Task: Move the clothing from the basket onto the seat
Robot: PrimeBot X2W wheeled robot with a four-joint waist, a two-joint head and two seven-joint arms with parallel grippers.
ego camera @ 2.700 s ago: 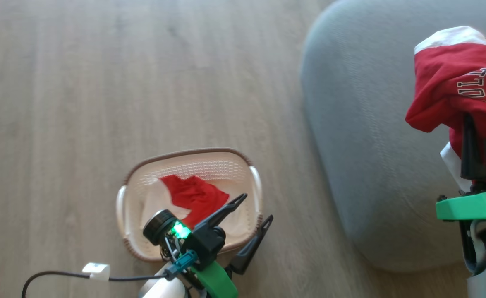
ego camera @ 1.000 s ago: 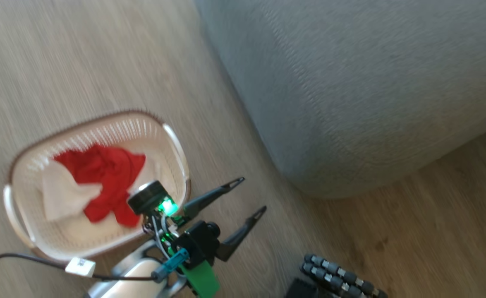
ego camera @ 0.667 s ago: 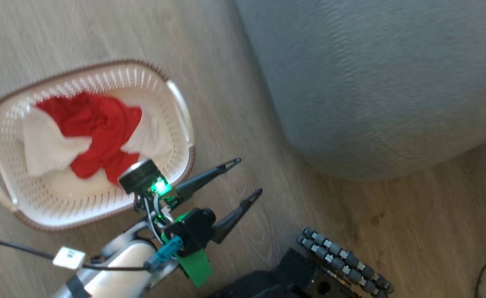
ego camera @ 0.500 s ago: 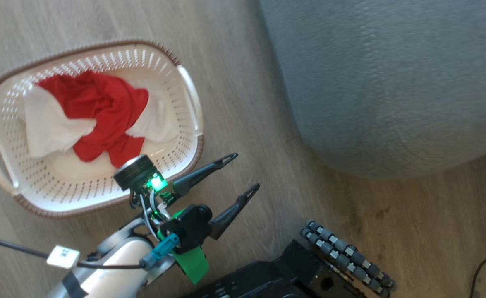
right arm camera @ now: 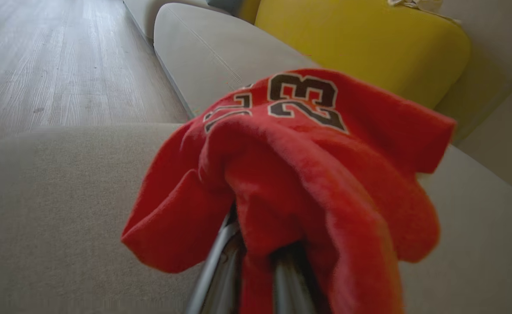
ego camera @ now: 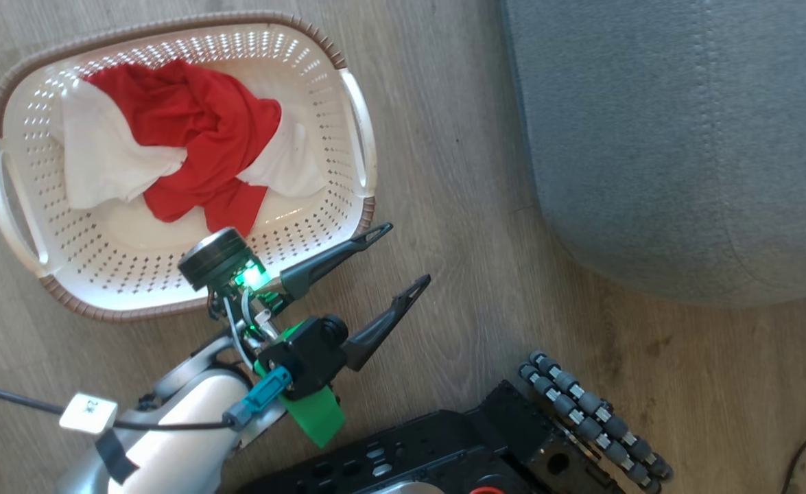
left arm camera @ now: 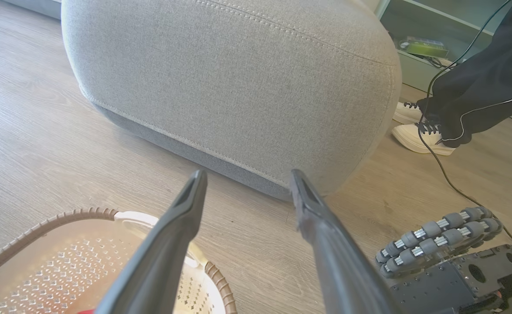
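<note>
My right pincer (right arm camera: 251, 279) is clamped tight on the lettered red garment (right arm camera: 308, 165), over the seat (right arm camera: 64, 196): drop step. Next: lower, open. My left pincer (ego camera: 405, 254) gapes empty beside the basket (ego camera: 25, 226); a red-and-white garment (ego camera: 197, 137) lies inside.

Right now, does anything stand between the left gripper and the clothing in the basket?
Only the rim of the basket: the open left gripper hangs over the floor just outside that corner. The clothing lies uncovered inside, so from above nothing visible blocks it.
</note>
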